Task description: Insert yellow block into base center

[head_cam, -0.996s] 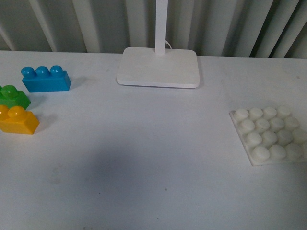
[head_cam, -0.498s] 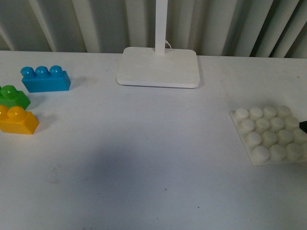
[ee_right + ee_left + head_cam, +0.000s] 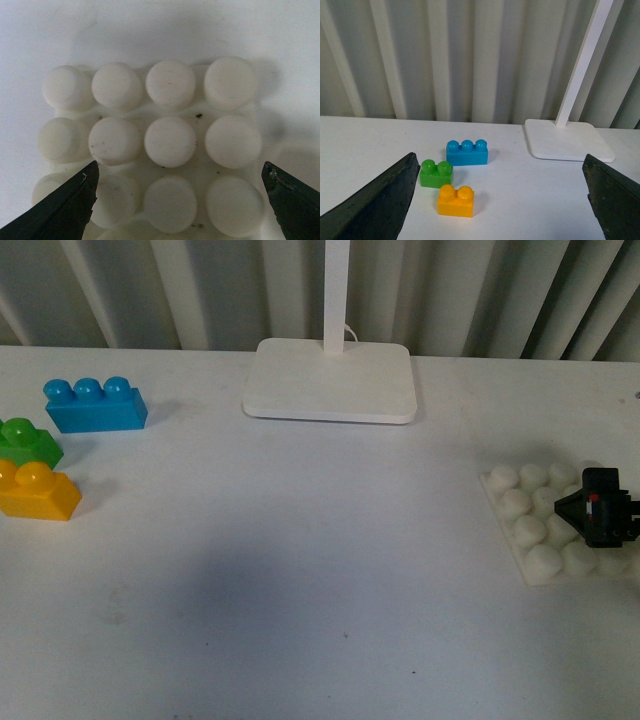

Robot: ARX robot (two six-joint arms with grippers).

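Pick not yet begun; yellow block [image 3: 38,490] unheld.
Block lies at table's 9 o'clock, green brick [image 3: 28,442] just beside. Right gripper [image 3: 598,508] hovers over base [image 3: 510,530] at 3 o'clock, jaws apart, empty. Left gripper [image 3: 499,165] wide apart: probably reaches for block next.

yellow block [image 3: 455,201] just beside green brick [image 3: 436,173], blue brick [image 3: 467,153] near, lamp stand [image 3: 568,146] well apart
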